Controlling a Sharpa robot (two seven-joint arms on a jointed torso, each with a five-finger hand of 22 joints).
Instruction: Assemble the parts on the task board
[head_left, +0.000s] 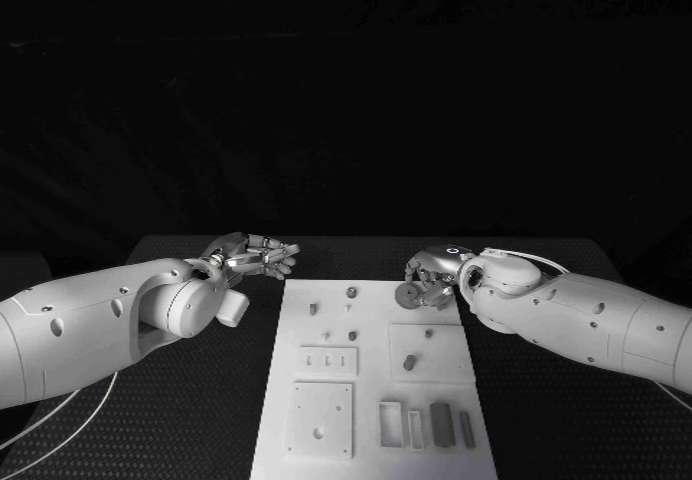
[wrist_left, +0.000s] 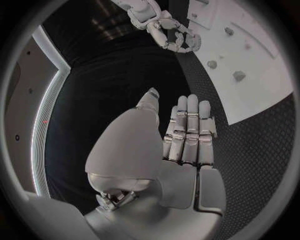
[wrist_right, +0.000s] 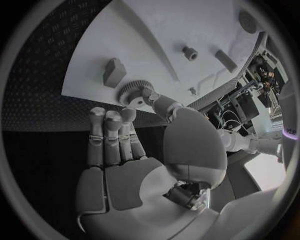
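The white task board (head_left: 369, 455) lies lengthwise in the middle of the table. My right hand (head_left: 434, 274) hovers at the board's far right edge and pinches a small toothed gear (head_left: 410, 293) between thumb and a finger. The right wrist view has that gear (wrist_right: 132, 92) just above the board (wrist_right: 181, 25), beside a small block (wrist_right: 114, 71) and a short peg (wrist_right: 189, 52). My left hand (head_left: 254, 258) hangs off the board's far left corner, fingers stretched out, holding nothing. In the left wrist view this hand (wrist_left: 185, 142) is flat over black table beside the board (wrist_left: 256, 95).
Several small pegs stand on the board's far half, such as one (head_left: 351, 292) near the top and one (head_left: 410, 362) in a square plate. Narrow rectangular parts (head_left: 441, 422) lie at the near right end. Black table surrounds the board.
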